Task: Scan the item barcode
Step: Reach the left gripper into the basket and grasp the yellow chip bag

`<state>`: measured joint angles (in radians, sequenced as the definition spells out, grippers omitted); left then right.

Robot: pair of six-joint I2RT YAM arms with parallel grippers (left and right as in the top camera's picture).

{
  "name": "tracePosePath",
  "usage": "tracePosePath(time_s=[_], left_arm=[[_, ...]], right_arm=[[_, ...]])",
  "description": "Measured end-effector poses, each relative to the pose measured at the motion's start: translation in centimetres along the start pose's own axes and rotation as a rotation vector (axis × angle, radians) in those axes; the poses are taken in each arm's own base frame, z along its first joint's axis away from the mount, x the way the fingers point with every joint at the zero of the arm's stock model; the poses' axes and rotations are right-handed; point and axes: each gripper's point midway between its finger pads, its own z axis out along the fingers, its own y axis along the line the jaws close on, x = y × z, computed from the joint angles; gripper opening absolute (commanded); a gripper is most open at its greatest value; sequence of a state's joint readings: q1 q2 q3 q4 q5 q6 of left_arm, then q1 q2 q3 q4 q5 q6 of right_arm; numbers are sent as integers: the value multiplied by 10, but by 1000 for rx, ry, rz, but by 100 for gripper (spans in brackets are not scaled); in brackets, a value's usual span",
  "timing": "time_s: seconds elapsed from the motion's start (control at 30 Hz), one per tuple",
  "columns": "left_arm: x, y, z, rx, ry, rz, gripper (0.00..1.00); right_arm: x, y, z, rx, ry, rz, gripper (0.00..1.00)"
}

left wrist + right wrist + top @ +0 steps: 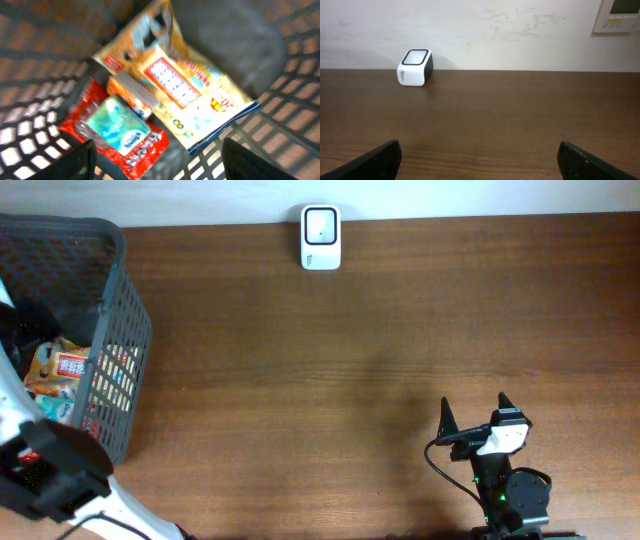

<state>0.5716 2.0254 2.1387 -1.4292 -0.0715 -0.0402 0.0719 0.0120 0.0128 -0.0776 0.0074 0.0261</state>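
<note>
The goods to be scanned are in the grey mesh basket (125,330) at the left edge of the table (350,380). From overhead only a strip of packets (60,370) shows through its wall and over its rim, and the basket itself is cut off by the frame. The left arm (50,470) reaches into it from the near side. Its gripper cannot be made out in that view.

The left wrist view looks down into the basket, and it is blurred. A large orange-and-yellow packet (190,95) lies slantwise, its print unreadable. Beside it lies a red packet (145,150) with a teal pack (115,125) on top of it. A small orange box (125,92) is partly tucked between the teal pack and the large packet. No barcode can be picked out on any of them. The left gripper (165,165) is spread wide, with only its two dark fingertips showing at the bottom corners. Nothing is held between them, and they hang above the packets.

The white scanner (320,237) sits at the far edge of the table, well apart from the basket. The right gripper (475,405) is near the front right of the table, fully spread and holding nothing. In its own view only the fingertips (375,160) enter the frame. A wall panel (620,15) is cropped at the upper right corner.
</note>
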Motion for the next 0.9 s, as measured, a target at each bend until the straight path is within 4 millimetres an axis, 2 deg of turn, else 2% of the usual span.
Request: tracePosePath(time_s=[0.1, 0.17, 0.23, 0.43, 0.6, 0.7, 0.8, 0.87, 0.9], left_arm=[[17, -5, 41, 9, 155, -1, 98], [25, -7, 64, 9, 226, 0, 99], [24, -8, 83, 8, 248, 0, 99], [-3, -17, 107, 13, 158, -57, 99], [4, -44, 128, 27, 203, -55, 98], [9, -46, 136, 24, 215, -66, 90], [22, -44, 147, 10, 254, -66, 88], [26, -43, 152, 3, 262, -65, 64], [27, -43, 153, 4, 266, -66, 48]], right_arm=[[0, 0, 0, 0, 0, 0, 98], [0, 0, 0, 0, 0, 1, 98], [0, 0, 0, 0, 0, 0, 98], [0, 0, 0, 0, 0, 0, 99], [0, 0, 0, 0, 0, 0, 98], [0, 0, 0, 0, 0, 0, 98], [0, 0, 0, 0, 0, 0, 98], [0, 0, 0, 0, 0, 0, 99], [0, 0, 0, 0, 0, 0, 99]])
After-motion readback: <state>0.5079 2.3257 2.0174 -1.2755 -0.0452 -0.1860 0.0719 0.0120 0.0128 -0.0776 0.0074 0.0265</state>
